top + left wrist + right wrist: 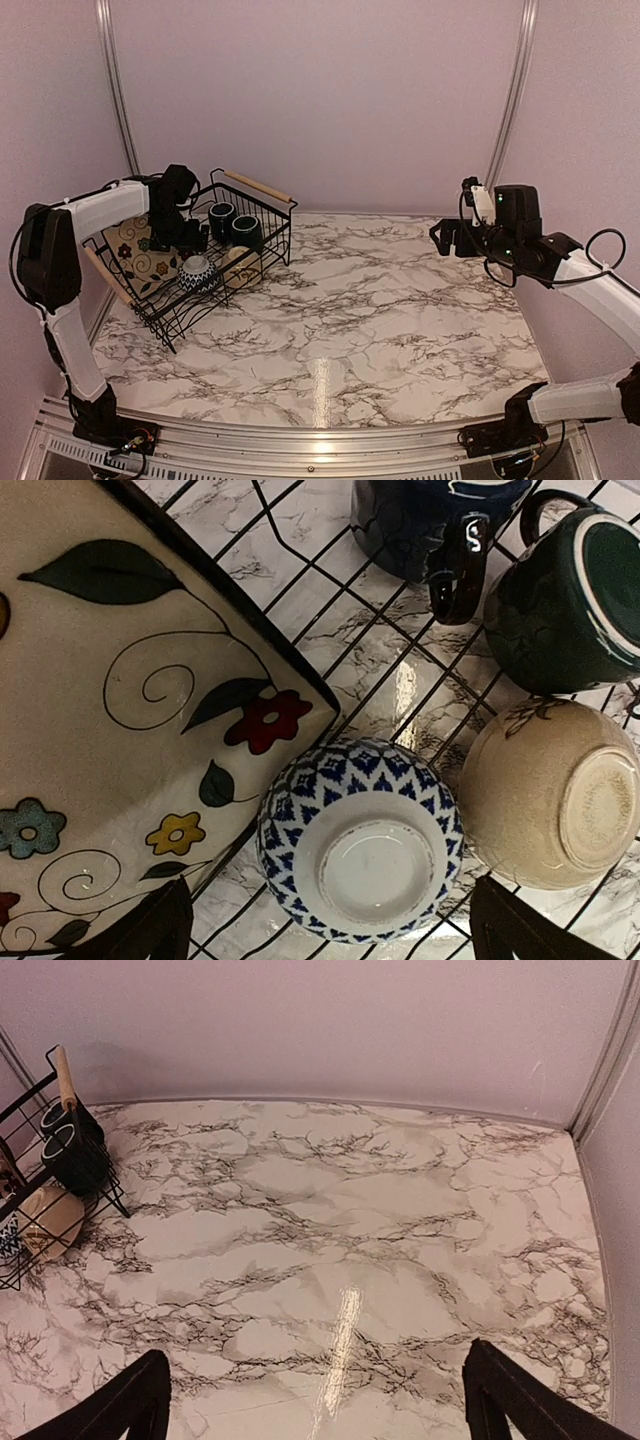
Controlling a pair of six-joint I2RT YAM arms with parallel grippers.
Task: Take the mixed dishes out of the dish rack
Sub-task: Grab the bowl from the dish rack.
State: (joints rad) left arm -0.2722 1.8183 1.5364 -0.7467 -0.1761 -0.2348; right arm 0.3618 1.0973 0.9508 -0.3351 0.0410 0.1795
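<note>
The left gripper (330, 905) is wide open and empty above the blue patterned bowl (358, 852) in the rack (258, 186). The right gripper (318, 1360) is wide open and empty above the desk (380, 1220).

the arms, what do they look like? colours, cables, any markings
Both arms pair white link covers with black joints: left arm, right arm. Their fingers are black and tapered. A thin black cable loops off the right arm, which shows small green lights. No markings are legible.
</note>
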